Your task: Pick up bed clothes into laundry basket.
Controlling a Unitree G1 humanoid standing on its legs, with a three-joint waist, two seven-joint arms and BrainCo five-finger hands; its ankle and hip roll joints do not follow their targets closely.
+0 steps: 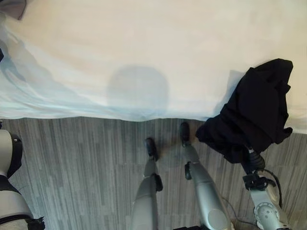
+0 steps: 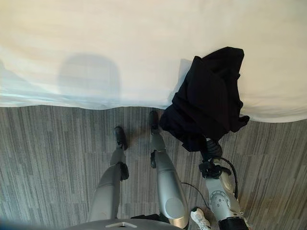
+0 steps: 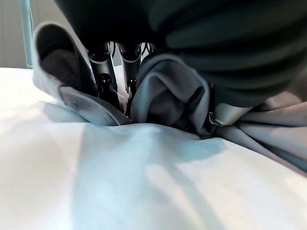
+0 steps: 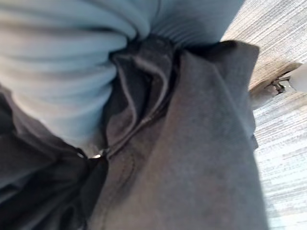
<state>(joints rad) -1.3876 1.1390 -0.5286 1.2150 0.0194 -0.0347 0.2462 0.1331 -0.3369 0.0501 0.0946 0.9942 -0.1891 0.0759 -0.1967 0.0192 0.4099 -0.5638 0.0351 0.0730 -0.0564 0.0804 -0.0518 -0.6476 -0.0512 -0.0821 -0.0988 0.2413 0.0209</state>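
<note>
A black garment hangs bunched at the bed's right front edge, half over the white sheet and half over the floor. It drapes over my right hand, which reaches up into it from below. In the right wrist view the black cloth lies against the hand's ribbed cover. On the bed's far left, a grey garment lies crumpled on the sheet. My left hand's fingers dig into its folds, and cloth bunches up on both sides of them.
The bed's front edge runs across the view, with grey striped floor below it. A white shoe lies on the floor by my right arm. A pale green post stands behind the grey garment.
</note>
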